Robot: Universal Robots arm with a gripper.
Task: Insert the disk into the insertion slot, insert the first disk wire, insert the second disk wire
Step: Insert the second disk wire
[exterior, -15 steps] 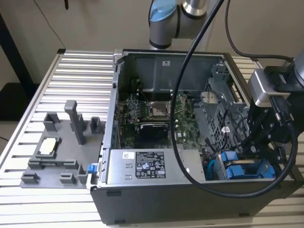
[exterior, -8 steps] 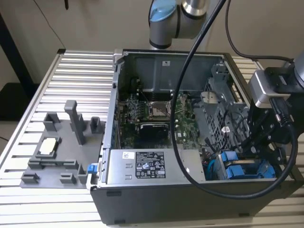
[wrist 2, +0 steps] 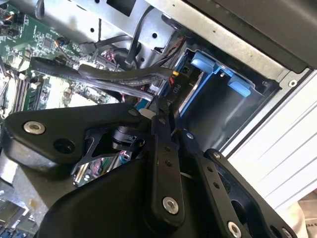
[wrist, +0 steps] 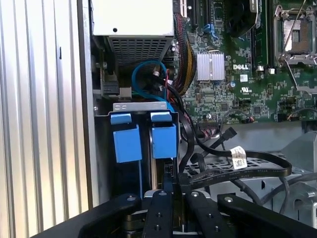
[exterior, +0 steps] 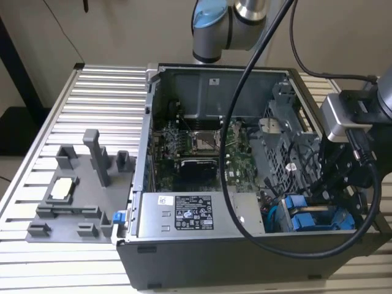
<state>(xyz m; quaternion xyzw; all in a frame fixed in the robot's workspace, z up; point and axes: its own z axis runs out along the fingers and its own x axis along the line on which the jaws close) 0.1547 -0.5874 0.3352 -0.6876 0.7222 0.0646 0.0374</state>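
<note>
The insertion slot is the metal bay at the case corner on the exterior view's right. Blue carrier tabs of the disk stand in it, and they also show in the second wrist view. My gripper hangs over the bay's open end, beside the blue frames. Its fingers are drawn together on the plug end of a black disk wire, which runs up toward the motherboard. In the second wrist view the gripper pinches at the mouth of the bay. The disk's metal face is hidden.
The grey power-supply box lies along the case's front wall. Loose black cables with a white tag cross the drive cage beside the bay. A grey fixture block stands on the slatted table on the exterior view's left.
</note>
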